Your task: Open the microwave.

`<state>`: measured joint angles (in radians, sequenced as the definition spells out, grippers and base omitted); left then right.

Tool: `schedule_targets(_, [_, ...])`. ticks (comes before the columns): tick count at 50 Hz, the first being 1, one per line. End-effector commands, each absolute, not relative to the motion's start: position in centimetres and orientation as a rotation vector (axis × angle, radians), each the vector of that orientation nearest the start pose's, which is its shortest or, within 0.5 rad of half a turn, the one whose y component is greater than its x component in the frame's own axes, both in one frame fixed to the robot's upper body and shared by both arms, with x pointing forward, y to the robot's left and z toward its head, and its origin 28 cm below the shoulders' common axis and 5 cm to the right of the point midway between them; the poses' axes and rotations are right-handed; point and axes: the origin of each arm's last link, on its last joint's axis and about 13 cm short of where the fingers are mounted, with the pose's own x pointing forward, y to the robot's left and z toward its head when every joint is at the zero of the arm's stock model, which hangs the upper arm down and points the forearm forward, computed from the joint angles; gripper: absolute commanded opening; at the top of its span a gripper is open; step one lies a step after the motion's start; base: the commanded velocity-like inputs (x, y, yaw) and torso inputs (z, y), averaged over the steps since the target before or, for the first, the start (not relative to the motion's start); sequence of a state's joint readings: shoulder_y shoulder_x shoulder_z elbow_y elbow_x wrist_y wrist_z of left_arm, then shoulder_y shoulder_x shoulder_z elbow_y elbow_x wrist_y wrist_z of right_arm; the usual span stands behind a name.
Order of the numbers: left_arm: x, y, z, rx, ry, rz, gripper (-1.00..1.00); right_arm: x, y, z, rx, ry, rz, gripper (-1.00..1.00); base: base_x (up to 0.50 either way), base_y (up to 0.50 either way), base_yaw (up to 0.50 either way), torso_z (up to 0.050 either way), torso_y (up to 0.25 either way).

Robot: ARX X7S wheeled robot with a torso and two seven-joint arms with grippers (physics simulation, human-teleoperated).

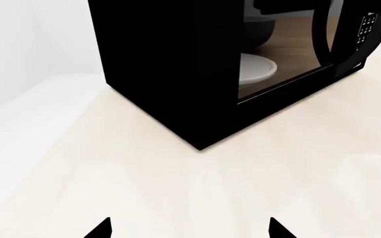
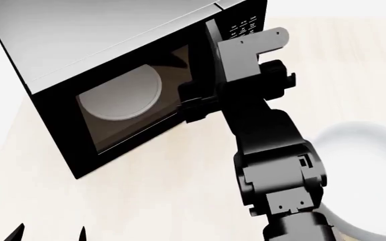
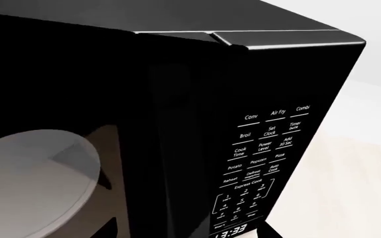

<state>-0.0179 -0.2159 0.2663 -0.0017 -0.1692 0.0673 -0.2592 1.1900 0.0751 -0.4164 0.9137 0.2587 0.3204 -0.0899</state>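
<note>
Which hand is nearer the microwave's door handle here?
Right. The right hand is at the handle on the microwave front; the left hand hangs well back, off its lower left corner.

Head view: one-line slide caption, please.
Right gripper reaches the handle of the closed microwave; left gripper waits low.

Microwave [image 2: 112, 60] on counter [image 2: 166, 186]; turntable [image 2: 122, 95] inside.

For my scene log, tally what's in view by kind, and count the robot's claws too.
Microwave: 1
White turntable inside it: 1
White round object, partly in view: 1
Claws: 2, the left claw and the right claw
Total: 5
</note>
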Motion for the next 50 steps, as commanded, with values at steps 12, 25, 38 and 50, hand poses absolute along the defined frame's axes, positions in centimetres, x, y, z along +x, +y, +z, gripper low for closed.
schedule_targets(12, [20.8, 20.5, 1.2, 0.043, -0.028, -0.004, 1.0, 41.4, -8.6, 18.6, -0.17, 0.08, 0.241, -1.0, 0.0, 0.0, 0.0, 0.0, 0.0])
schedule_targets(25, [20.9, 20.5, 1.2, 0.038, -0.02, -0.004, 1.0, 37.9, -9.2, 18.8, -0.139, 0.041, 0.224, -1.0, 0.0, 0.0, 0.0, 0.0, 0.0])
schedule_targets(38, [20.9, 20.4, 1.3, 0.036, -0.02, -0.004, 1.0, 35.4, -8.8, 19.0, -0.115, 0.004, 0.275, -1.0, 0.0, 0.0, 0.0, 0.0, 0.0])
schedule_targets(50, [21.0, 20.5, 1.2, 0.035, -0.022, -0.002, 1.0, 33.3, -8.7, 19.2, -0.089, 0.011, 0.266, -1.0, 0.0, 0.0, 0.0, 0.0, 0.002])
